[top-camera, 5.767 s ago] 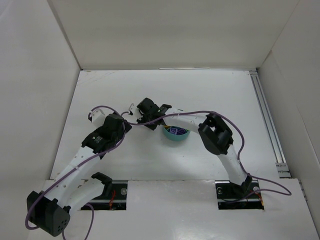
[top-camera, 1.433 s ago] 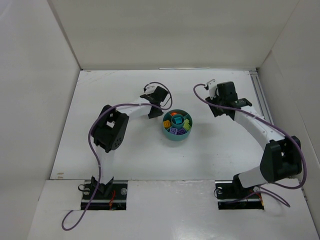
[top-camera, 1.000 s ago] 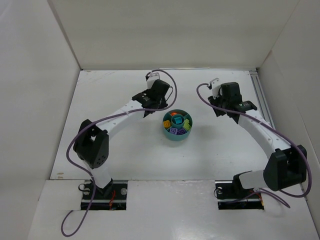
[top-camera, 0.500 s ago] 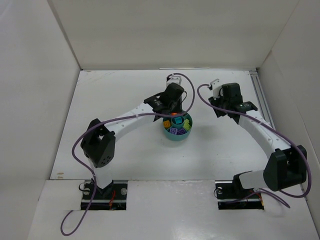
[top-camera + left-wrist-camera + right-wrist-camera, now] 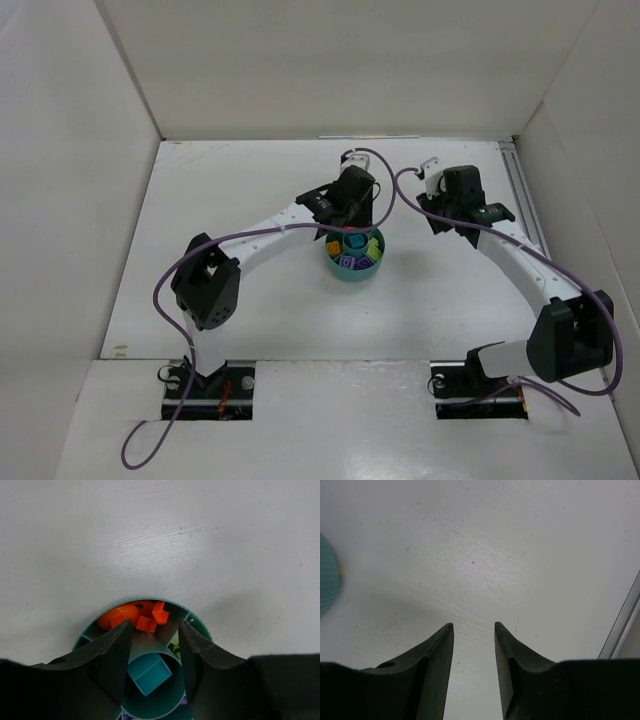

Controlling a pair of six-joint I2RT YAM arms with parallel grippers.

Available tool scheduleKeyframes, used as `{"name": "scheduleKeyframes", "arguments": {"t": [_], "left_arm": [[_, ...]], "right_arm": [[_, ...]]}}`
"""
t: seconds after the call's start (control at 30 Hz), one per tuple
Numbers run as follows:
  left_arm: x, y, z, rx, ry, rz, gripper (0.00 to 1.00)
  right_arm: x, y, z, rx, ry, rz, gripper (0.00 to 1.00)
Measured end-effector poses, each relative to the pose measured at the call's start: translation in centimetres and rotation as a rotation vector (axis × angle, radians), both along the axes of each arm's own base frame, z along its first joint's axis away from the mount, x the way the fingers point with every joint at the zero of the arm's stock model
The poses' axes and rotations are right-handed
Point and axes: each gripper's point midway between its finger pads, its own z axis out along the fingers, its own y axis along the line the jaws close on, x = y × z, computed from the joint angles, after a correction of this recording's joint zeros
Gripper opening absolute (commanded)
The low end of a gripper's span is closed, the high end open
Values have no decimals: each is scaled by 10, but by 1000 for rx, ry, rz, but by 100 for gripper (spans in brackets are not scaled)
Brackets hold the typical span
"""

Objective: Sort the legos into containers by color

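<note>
Left gripper [image 5: 154, 626] released over dish [image 5: 145, 600], teal brick [image 5: 149, 673] in centre cup [image 5: 145, 702]; right gripper [image 5: 473, 625] open at 2 o'clock; I'd lift clear.

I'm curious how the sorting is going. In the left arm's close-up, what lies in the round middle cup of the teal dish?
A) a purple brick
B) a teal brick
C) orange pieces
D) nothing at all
B: the left wrist view shows a teal brick lying in the centre cup of the dish, while the orange pieces sit in a wedge section beyond it.
</note>
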Motion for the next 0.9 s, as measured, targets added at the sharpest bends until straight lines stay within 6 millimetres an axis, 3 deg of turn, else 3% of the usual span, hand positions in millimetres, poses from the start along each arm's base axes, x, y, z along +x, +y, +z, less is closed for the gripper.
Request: {"name": "scheduleKeyframes", "arguments": {"t": [0.27, 0.33, 0.37, 0.4, 0.47, 0.5, 0.53, 0.6, 0.63, 0.7, 0.8, 0.9], "left_arm": [[-1, 6, -2, 25, 4, 9, 44], [0, 11, 1, 41, -5, 24, 57], [0, 15, 4, 49, -14, 39, 87], [0, 19, 7, 57, -24, 52, 100], [-1, 32, 21, 44, -48, 94, 100], [-3, 42, 29, 38, -61, 118, 100], [-5, 57, 38, 26, -73, 155, 100], [-7, 90, 53, -1, -95, 236, 100], [-7, 113, 59, -8, -105, 298, 100], [-9, 166, 64, -29, -123, 443, 100], [-26, 236, 54, -35, -129, 636, 100], [-55, 276, 38, -53, -126, 752, 100]], "right_arm": [[3, 1, 2, 3, -13, 0, 44], [3, -1, 2, 4, -13, -4, 44], [3, -2, 2, 4, -14, -6, 44], [3, -3, 3, 5, -15, -9, 46], [1, -7, 3, 10, -22, -19, 61], [-1, -11, 3, 12, -22, -27, 67], [-3, -16, 4, 14, -26, -41, 85], [-7, -26, 9, 23, -47, -68, 92], [-10, -31, 14, 29, -66, -85, 100], [-16, -42, 27, 47, -118, -123, 100], [-30, -56, 49, 68, -203, -184, 100], [-42, -61, 67, 89, -278, -220, 100]]}}
